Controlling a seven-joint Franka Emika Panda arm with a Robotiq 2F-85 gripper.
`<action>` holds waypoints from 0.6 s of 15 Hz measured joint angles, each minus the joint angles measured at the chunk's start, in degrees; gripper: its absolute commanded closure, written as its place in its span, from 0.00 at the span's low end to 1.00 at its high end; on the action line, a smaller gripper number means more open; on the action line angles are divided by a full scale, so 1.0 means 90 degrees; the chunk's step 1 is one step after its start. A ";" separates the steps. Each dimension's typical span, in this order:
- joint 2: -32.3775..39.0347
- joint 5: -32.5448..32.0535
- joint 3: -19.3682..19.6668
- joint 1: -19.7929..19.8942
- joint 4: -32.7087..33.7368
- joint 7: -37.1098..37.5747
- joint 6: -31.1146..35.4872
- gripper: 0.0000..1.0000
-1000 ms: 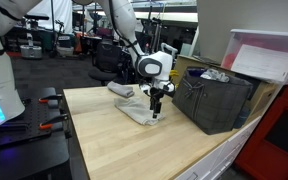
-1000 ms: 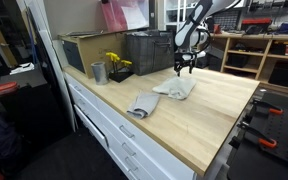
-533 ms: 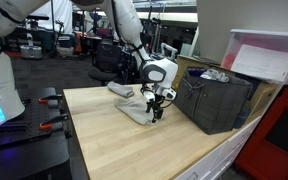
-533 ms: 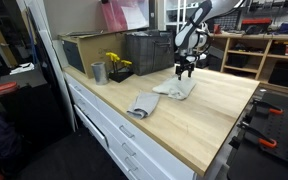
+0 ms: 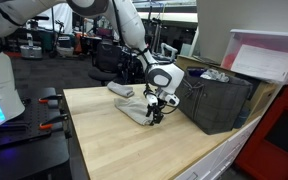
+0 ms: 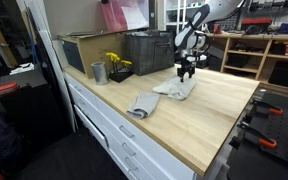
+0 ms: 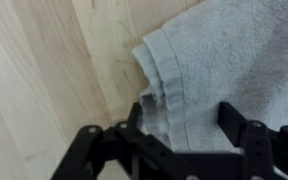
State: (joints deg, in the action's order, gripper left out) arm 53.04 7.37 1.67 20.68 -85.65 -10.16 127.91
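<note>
The wooden table [image 5: 104,140] fills most of both exterior views, and nothing on it has shifted over the last second. The white robot arm [image 5: 134,40] has changed. It has sunk lower and leaned a little towards the dark crate [image 5: 219,100], which stands at the back edge of the table. A second ago its wrist hung clearly above the cloth; now it sits close over it.

Two grey towels lie on the table. The nearer towel [image 6: 142,104] rests loosely folded towards the front edge, well apart from the arm and untouched. The far towel [image 6: 176,88] lies flat just in front of the crate, with its position and outline the same as before. It shows directly under the arm in an exterior view [image 5: 136,110].

The claw [image 5: 156,110] has come down onto the edge of this far towel. In the wrist view the claw [image 7: 179,125] is spread, its dark fingers [image 7: 246,130] standing apart on either side of the towel's hemmed corner [image 7: 164,90]. The cloth is bunched slightly between them. The fingers are not yet pressed together on it, and light wood shows beside the hem.

A metal cup [image 6: 98,72] and a small set of yellow-handled tools [image 6: 116,62] stand beside the crate, unmoved.
</note>
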 measured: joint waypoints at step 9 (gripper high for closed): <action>0.0373 0.0261 -0.0035 -0.0076 0.0875 0.0063 -0.1088 0.96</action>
State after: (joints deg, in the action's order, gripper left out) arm 56.40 9.71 1.36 20.00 -77.78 -9.60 118.12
